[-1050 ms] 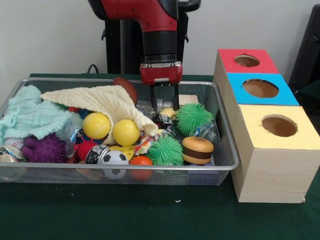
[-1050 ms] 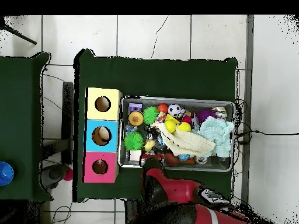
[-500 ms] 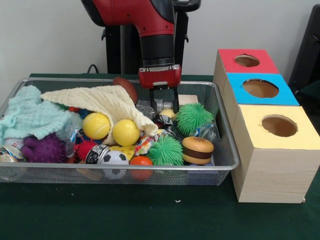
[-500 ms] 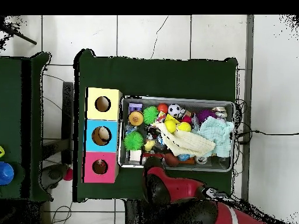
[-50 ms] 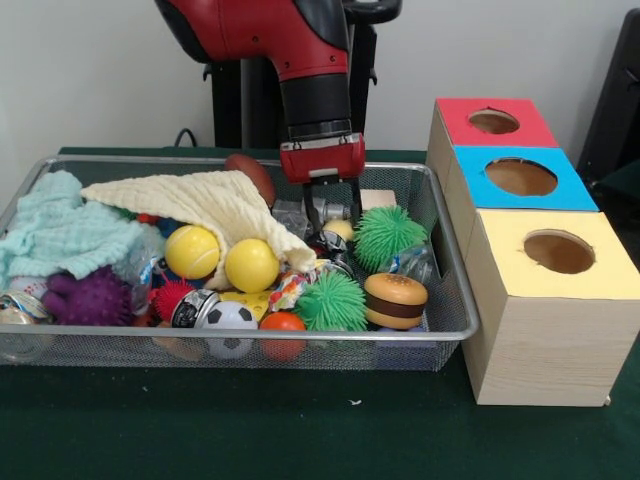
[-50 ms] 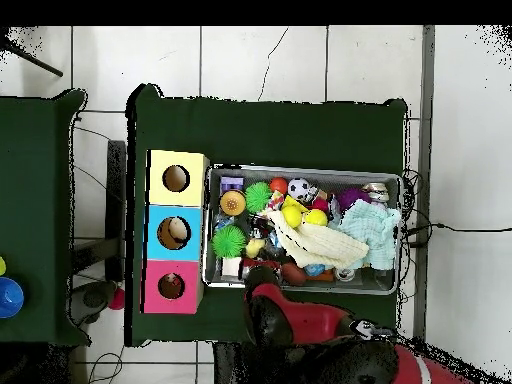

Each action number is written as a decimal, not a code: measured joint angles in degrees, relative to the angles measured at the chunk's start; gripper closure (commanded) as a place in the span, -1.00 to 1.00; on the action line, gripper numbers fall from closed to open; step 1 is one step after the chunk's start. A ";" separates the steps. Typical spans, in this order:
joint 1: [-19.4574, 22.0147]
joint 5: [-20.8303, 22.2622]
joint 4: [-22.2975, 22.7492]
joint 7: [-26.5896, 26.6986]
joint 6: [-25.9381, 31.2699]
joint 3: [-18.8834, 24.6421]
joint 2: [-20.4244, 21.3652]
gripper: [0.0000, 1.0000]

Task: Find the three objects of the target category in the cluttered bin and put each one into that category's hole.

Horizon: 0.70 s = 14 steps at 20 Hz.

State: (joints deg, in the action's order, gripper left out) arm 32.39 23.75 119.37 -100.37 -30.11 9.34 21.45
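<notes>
The red and black arm (image 5: 300, 60) comes down into the far side of the wire bin (image 5: 455, 330), and the hand (image 5: 332, 212) hangs low among the clutter, its two dark fingers (image 5: 312, 213) spread apart with nothing clamped between them. The fingertips sit right at a small pale yellow ball (image 5: 340, 228) and some shiny wrapped pieces just beside it, though whether they touch anything I can't make out.

To the hand's side lies a spiky green ball (image 5: 386, 236), and a second spiky green ball (image 5: 331, 301) sits nearer the front rim, with a toy hamburger (image 5: 395, 300) just beside it. Two yellow balls (image 5: 222, 258) rest side by side against the edge of a cream cloth (image 5: 205, 202) draped across the middle of the bin. A mint green cloth (image 5: 60, 232) is heaped at the far end, a purple spiky ball (image 5: 88, 297) below it. A small soccer ball (image 5: 229, 322) and an orange ball (image 5: 282, 327) press against the front mesh, and a brown football (image 5: 252, 175) peeks out behind the cream cloth.

Next to the bin on the green surface (image 5: 300, 430) stands the wooden box row: red hole (image 5: 494, 121), blue hole (image 5: 520, 176), yellow hole (image 5: 558, 251). In the overhead view, the arm (image 6: 290, 320) reaches in over the bin's (image 6: 305, 172) edge nearest the base, and something pale shows inside the blue box's hole (image 6: 173, 232).
</notes>
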 measured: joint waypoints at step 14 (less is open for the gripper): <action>1.66 -0.01 -0.01 0.00 -0.01 1.60 -0.97 1.00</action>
State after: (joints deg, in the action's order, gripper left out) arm 34.05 23.74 119.36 -100.37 -30.13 10.95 20.48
